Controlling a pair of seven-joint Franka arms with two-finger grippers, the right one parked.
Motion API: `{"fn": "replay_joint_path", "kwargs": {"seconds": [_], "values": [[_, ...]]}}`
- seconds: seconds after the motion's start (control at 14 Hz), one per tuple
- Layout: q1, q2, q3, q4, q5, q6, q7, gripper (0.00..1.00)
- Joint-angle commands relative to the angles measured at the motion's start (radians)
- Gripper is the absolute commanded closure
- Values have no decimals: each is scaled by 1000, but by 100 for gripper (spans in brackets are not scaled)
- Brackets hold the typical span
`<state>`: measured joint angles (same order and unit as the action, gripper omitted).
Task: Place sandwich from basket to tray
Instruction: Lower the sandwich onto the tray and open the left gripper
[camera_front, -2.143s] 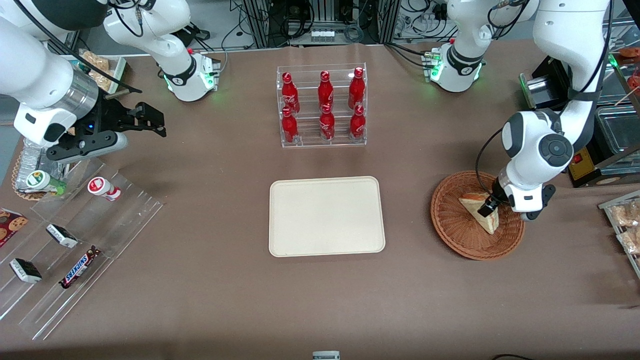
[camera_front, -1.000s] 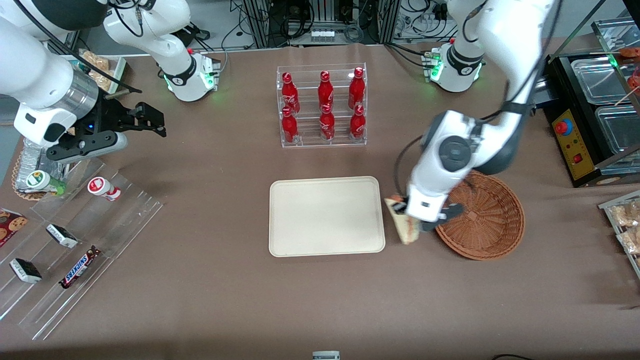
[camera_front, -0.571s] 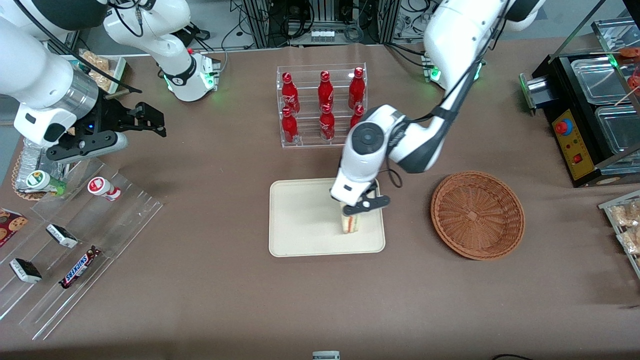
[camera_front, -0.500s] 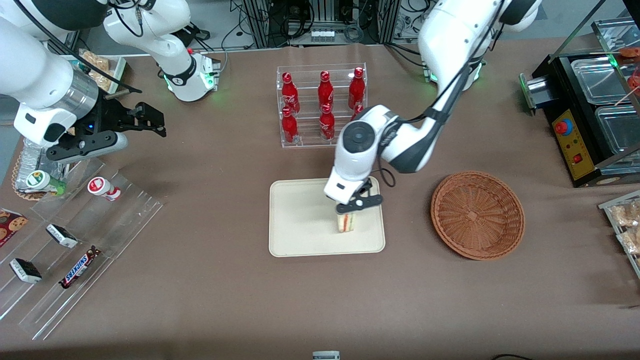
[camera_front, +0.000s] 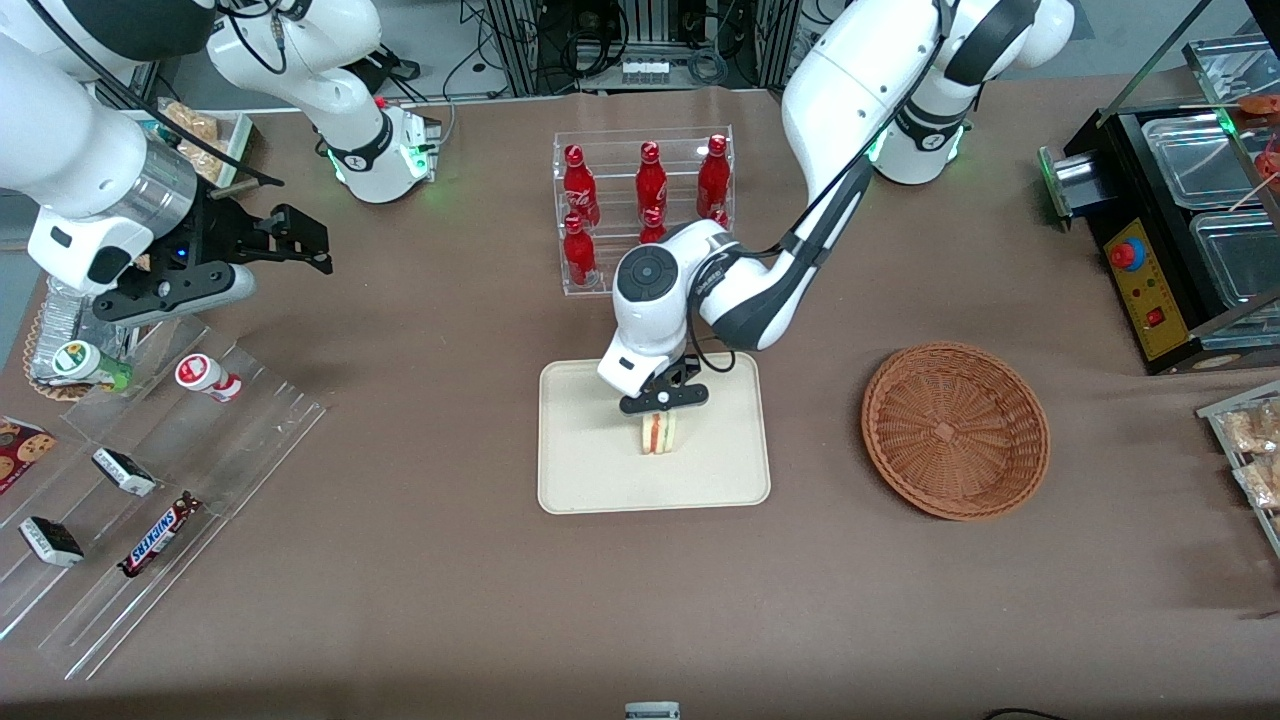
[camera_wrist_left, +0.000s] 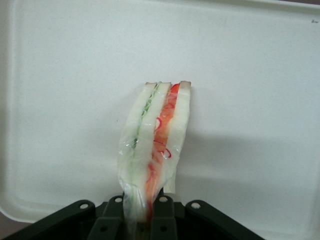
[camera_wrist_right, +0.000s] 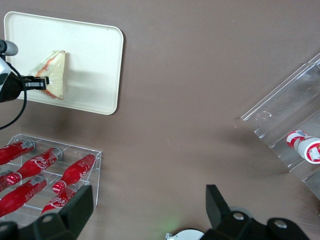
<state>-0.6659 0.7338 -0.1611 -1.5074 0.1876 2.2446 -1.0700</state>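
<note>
Brown surface (camera_front: 400, 600): gripper (camera_front: 660, 412) above the tray (camera_front: 580, 470), jaws clamped on the sandwich (camera_front: 657, 433). Basket (camera_front: 955, 430) beside the tray lies empty. Release remains.

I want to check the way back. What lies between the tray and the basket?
Only bare brown tabletop, seen in the front view, between the tray and the basket. The gripper holds the sandwich over the tray.

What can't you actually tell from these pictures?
- Whether the triangular white-bread sandwich touches the cream rectangular tray: front view, the gripper covers its top.
- The sandwich's gripped end: left wrist view, the fingers cover it.
- Some red bottles: front view, the arm covers them.
</note>
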Motion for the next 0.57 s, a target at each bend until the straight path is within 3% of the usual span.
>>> {"fn": "replay_joint_path", "kwargs": {"seconds": [0.0,0.07,0.21,0.5], "values": [[-12,26,12,44,26,21,-48,87],[-12,29,14,44,26,23,-50,76],[-14,29,14,39,29,23,-51,0],[3,-68,14,38,26,-5,-42,0]]}}
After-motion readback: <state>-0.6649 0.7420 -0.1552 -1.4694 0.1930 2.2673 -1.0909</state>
